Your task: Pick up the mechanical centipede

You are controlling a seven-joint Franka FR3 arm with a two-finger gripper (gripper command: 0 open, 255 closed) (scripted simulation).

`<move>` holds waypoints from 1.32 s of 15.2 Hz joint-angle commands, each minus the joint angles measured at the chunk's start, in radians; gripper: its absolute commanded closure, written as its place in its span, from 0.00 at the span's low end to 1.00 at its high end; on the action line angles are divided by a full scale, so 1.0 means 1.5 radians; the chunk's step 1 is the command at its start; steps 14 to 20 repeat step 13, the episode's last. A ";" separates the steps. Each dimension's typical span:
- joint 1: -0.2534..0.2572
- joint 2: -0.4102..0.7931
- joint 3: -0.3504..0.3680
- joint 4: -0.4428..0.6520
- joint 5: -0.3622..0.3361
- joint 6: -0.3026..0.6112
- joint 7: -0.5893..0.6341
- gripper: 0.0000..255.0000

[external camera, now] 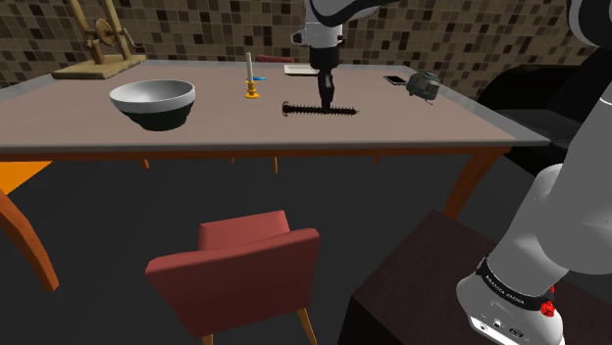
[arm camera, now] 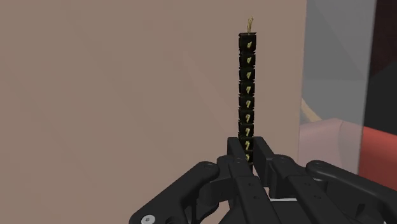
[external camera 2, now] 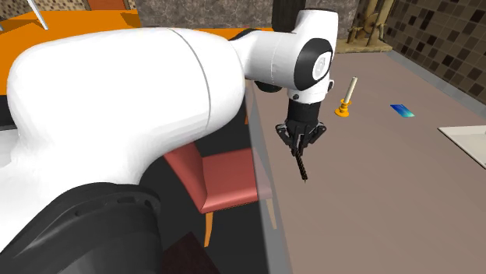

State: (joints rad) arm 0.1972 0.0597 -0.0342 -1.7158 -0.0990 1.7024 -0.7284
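**Status.** The gripper [arm camera: 247, 156] is raised above the table [external camera: 412, 123]. Its fingers [arm camera: 266, 158] are clamped on the centipede [arm camera: 247, 89], a black segmented strip with yellow marks. In the wrist view the fingers press both sides of the body, and the free length runs straight ahead of them. In the shoulder view the centipede [external camera: 299, 110] is held level above the table, with the gripper [external camera: 325, 101] gripping it near mid-length. The grasp appears complete. The lift appears under way, since the strip is off the table.

**Clearances.**
- In the shoulder view, a candle [external camera: 251, 78] in its holder stands at 10 o'clock from the gripper, near but apart from it.
- A bowl [external camera: 152, 103] sits at 9 o'clock, well apart.
- A phone [external camera: 394, 80] lies at 2 o'clock, well apart.
- In the second exterior view, the table edge runs just beside the centipede [external camera 2: 302, 167], at 9 o'clock. A red chair [external camera 2: 226, 175] stands below that edge.
- The space above the gripper [external camera 2: 301, 146] is open, so a further straight vertical lift looks unobstructed.
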 commanded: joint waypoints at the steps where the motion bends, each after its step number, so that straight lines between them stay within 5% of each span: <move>1: 0.000 0.000 0.000 0.017 0.000 -0.017 -0.001 1.00; 11: 0.001 0.012 0.001 0.122 0.001 -0.109 -0.009 1.00; 20: 0.001 0.013 0.001 0.124 0.001 -0.111 -0.009 1.00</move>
